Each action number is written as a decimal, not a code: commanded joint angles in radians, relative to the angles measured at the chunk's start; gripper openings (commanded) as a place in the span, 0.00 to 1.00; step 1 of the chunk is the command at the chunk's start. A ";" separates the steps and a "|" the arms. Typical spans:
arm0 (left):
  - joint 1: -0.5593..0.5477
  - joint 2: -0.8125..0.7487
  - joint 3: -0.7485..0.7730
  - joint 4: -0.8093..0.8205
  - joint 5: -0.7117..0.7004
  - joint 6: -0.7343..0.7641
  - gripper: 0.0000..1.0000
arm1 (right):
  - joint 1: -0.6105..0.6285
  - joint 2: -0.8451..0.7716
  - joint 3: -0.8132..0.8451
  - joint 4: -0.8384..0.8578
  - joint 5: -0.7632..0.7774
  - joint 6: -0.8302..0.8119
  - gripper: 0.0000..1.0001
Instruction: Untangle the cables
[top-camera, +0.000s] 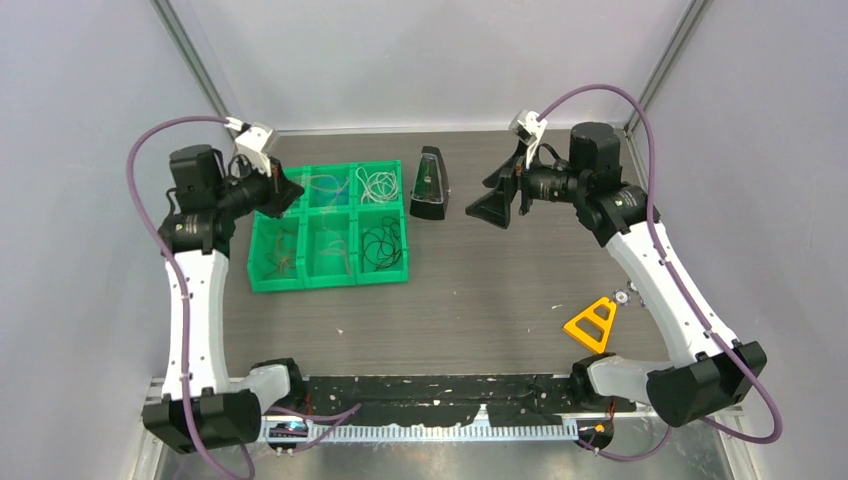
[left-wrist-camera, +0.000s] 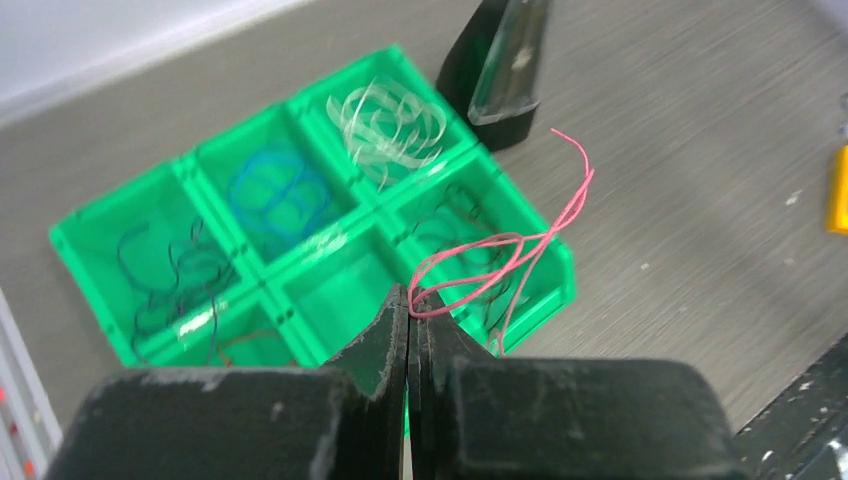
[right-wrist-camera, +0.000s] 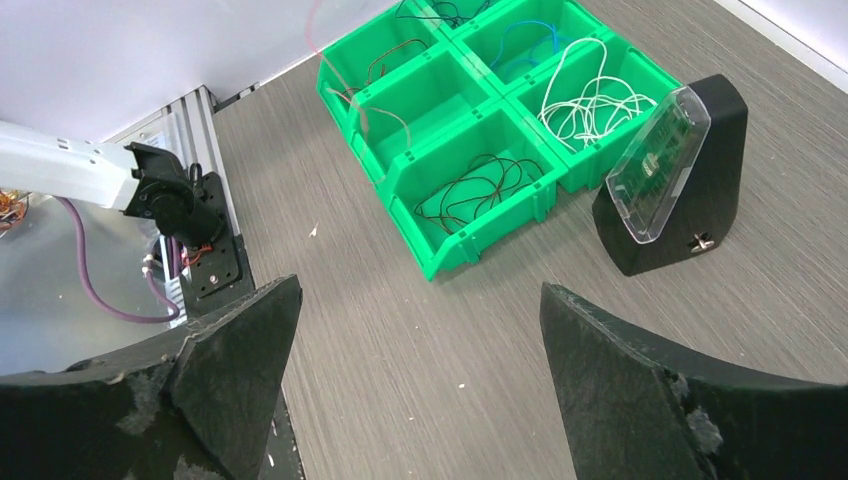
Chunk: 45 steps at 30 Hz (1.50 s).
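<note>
Spotted a yellow triangular piece (top-camera: 592, 323) on the desk (top-camera: 480, 290) by the right arm base, unrelated to the sorting. Next out, a green tray (top-camera: 330, 281) of six compartments.

Found the near row holding a black cable (top-camera: 381, 245) on the right and thin brownish wires (top-camera: 277, 255) on the left. Read little or nothing in the middle one (looked bare from the left wrist, hard to confirm from above). Found the far row holding a white cable (top-camera: 377, 184) on the right and a blue cable (left-wrist-camera: 280, 190) in the middle. Made out dark wires (left-wrist-camera: 170, 270) in the last compartment, from both wrists. Judged those colours as already separated, roughly one per compartment.

Logged the left fingers (left-wrist-camera: 408, 318) clenched tight on a red cable (left-wrist-camera: 500, 255), held up in the air above the tray, loops dangling, free end pointing out past the tray edge. Logged the right fingers (top-camera: 496, 203) spread wide, grasping nothing, hovering over the desk just beside a black wedge-shaped device (top-camera: 430, 185), well apart from the tray.

Rated the task as nearly finished. Saw no loose cable lying on the desk, only the red cable not yet dropped, probably due for the bare-looking middle compartment. Could not rule out leftover knots inside the compartments from these views.
</note>
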 joint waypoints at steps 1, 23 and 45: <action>0.009 0.042 -0.101 0.079 -0.160 0.091 0.00 | -0.004 -0.001 0.057 -0.020 0.000 -0.033 0.95; -0.205 0.493 -0.164 -0.028 -0.553 0.073 0.00 | -0.003 0.047 0.064 -0.061 0.030 -0.044 0.95; -0.257 0.524 -0.133 -0.008 -0.765 -0.044 0.24 | -0.004 0.035 0.049 -0.066 0.039 -0.051 0.95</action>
